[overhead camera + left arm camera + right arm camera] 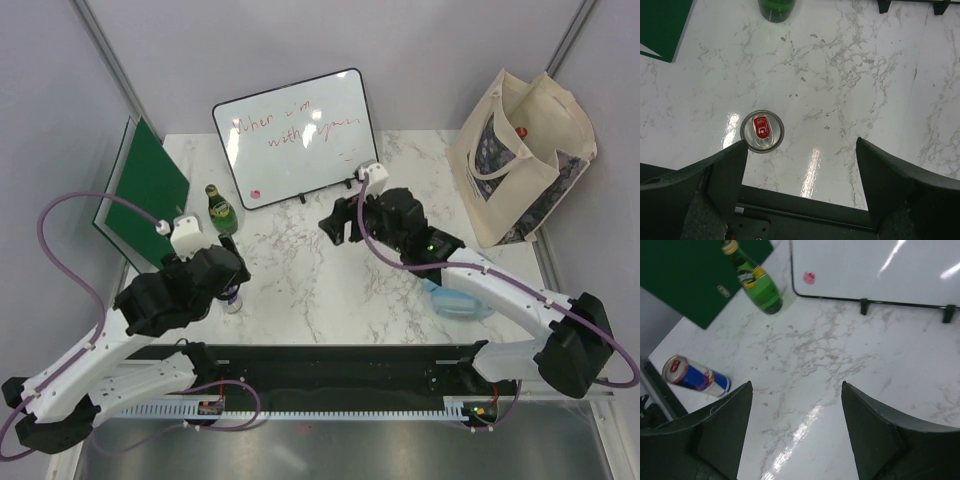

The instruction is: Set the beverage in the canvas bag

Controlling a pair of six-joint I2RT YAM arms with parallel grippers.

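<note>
Two drinks stand on the marble counter [300, 290]: an upright blue-and-silver can [762, 131] with a red pull-tab, near the front-left, and a green glass bottle [220, 210] with a yellow label and gold cap, further back on the same side. Neither is in the canvas bag [520, 165], which stands upright at the far right corner, well apart from both, its mouth open and a handle hanging down over its side. Left pincer [801, 144]: jaws spread wide, holding nothing, hanging over the can; in the left wrist view the can's top sits just off the tip of one finger [732, 170], not between the two. From the top view most of the can is hidden under the left arm. Right pincer [796, 387]: also spread wide and empty, above bare marble mid-counter and facing the left side, with the can and bottle both in its camera's view. Whiteboard [295, 135] with red handwriting leans at the back centre. Green binder [145, 190] stands at the back left, just beside the bottle. Pale blue item [460, 303] lies partly under the right arm; cannot tell what it is.
</note>
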